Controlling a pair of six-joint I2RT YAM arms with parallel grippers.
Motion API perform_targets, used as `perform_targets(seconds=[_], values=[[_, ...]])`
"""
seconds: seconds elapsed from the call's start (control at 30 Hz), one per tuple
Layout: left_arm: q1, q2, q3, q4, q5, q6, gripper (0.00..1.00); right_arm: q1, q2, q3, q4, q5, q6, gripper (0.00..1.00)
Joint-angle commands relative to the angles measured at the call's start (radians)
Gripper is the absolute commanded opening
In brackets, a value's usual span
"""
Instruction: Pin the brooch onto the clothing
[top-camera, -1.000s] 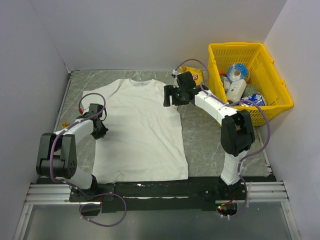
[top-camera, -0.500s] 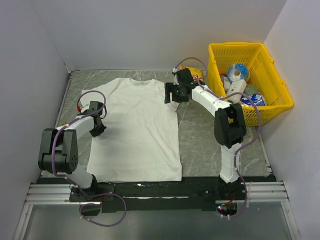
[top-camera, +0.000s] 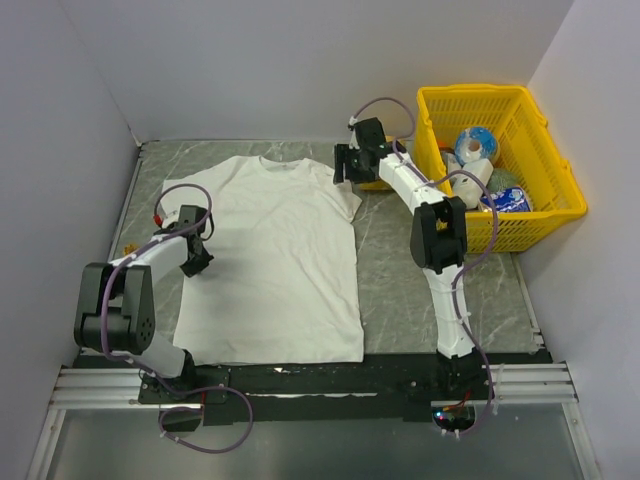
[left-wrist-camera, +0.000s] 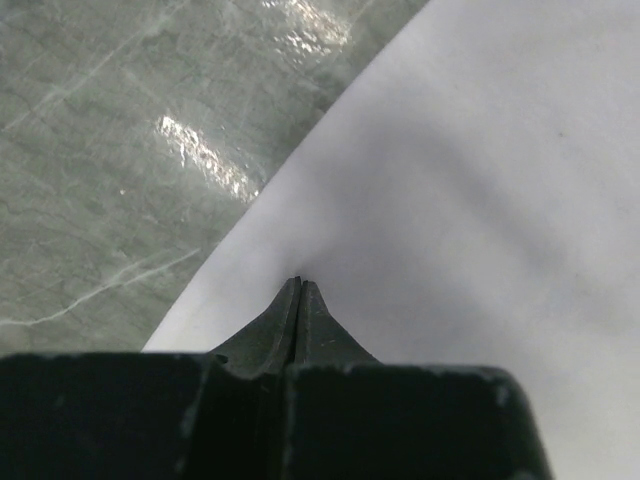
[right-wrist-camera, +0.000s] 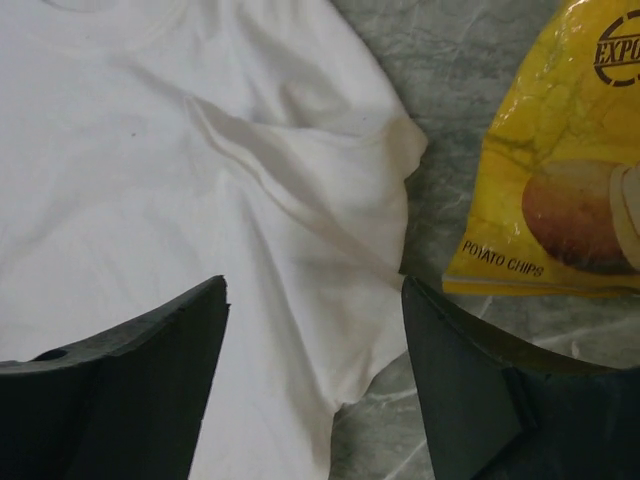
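The clothing, a white T-shirt (top-camera: 275, 260), lies flat on the grey marble table, neck to the far side. My left gripper (top-camera: 196, 261) sits at the shirt's left edge; in the left wrist view its jaws (left-wrist-camera: 300, 283) are shut on the fabric (left-wrist-camera: 480, 180), which puckers at the tips. My right gripper (top-camera: 343, 166) is open and empty above the right sleeve (right-wrist-camera: 350, 200), its fingers apart on either side (right-wrist-camera: 315, 290). A tiny golden-brown speck (top-camera: 127, 249), which seems to be the brooch, lies on the table near the left wall, apart from both grippers.
A yellow crisp bag (right-wrist-camera: 560, 190) lies just right of the sleeve, mostly hidden by the right arm in the top view. A yellow basket (top-camera: 480, 92) with several items stands at the back right. Walls close in the left, far and right sides.
The right gripper moved to the far side, still above the sleeve, and the right arm stretched out. The shirt shifted a little to the left and lies flatter. The left gripper barely moved.
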Motion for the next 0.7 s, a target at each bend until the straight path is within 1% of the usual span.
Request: perform_targets(seconds=[0.0, 0.03, 0.1, 0.3, 0.33, 0.4, 0.43, 0.47, 0.5, 0.53, 0.67], values=[[-0.03, -0.086, 0.041, -0.063, 0.027, 0.003, 0.01, -0.009, 0.067, 0.103, -0.049, -0.03, 0.01, 0.72], [-0.037, -0.1, 0.054, -0.072, 0.027, 0.012, 0.01, -0.011, 0.072, 0.103, -0.046, -0.034, 0.014, 0.7], [-0.047, -0.128, 0.089, -0.089, 0.021, 0.015, 0.01, -0.008, 0.079, 0.098, -0.033, -0.04, 0.028, 0.65], [-0.063, -0.171, 0.152, -0.119, 0.021, 0.028, 0.01, -0.011, 0.108, 0.1, -0.03, -0.033, 0.033, 0.63], [-0.065, -0.174, 0.155, -0.118, 0.023, 0.029, 0.01, -0.009, 0.112, 0.098, -0.031, -0.036, 0.031, 0.52], [-0.068, -0.172, 0.158, -0.118, 0.026, 0.029, 0.01, -0.011, 0.113, 0.095, -0.03, -0.043, 0.037, 0.39], [-0.068, -0.168, 0.159, -0.116, 0.026, 0.029, 0.01, -0.011, 0.11, 0.089, -0.027, -0.047, 0.039, 0.26], [-0.068, -0.152, 0.158, -0.113, 0.026, 0.029, 0.01, -0.011, 0.093, 0.071, -0.022, -0.053, 0.039, 0.21], [-0.068, -0.142, 0.156, -0.109, 0.027, 0.026, 0.01, -0.011, 0.084, 0.065, -0.019, -0.053, 0.042, 0.19], [-0.068, -0.129, 0.156, -0.109, 0.029, 0.026, 0.01, -0.011, 0.073, 0.057, -0.019, -0.053, 0.042, 0.12], [-0.068, -0.042, 0.143, -0.089, 0.043, 0.017, 0.01, -0.011, -0.023, 0.002, -0.02, -0.028, 0.033, 0.02]])
